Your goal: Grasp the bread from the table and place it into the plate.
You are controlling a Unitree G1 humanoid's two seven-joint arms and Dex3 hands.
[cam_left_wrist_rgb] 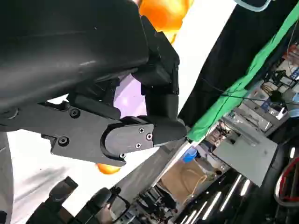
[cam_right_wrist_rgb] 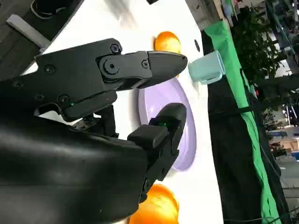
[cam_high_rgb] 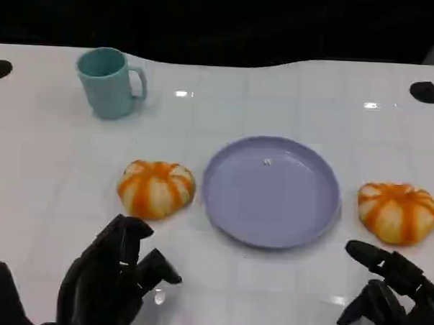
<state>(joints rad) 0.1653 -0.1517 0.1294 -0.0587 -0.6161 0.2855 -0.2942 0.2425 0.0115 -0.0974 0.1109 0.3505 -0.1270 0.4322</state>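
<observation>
Two round orange-and-white striped breads lie on the white table. One bread (cam_high_rgb: pixel 157 189) sits just left of the lavender plate (cam_high_rgb: pixel 272 191); the other bread (cam_high_rgb: pixel 398 211) sits to the plate's right. My left hand (cam_high_rgb: pixel 115 277) hovers near the front edge, just below the left bread, fingers apart and holding nothing. My right hand (cam_high_rgb: pixel 392 298) is at the lower right, just in front of the right bread, fingers spread and empty. In the left wrist view the left hand (cam_left_wrist_rgb: pixel 117 107) has bread (cam_left_wrist_rgb: pixel 163 14) beyond it. In the right wrist view the right hand (cam_right_wrist_rgb: pixel 135 93) stands before bread (cam_right_wrist_rgb: pixel 156 207) and plate (cam_right_wrist_rgb: pixel 184 121).
A teal mug (cam_high_rgb: pixel 109 82) stands at the back left of the table. Two dark round holes (cam_high_rgb: pixel 426 91) mark the table's far corners. The table's far edge meets a black backdrop. The plate has nothing in it.
</observation>
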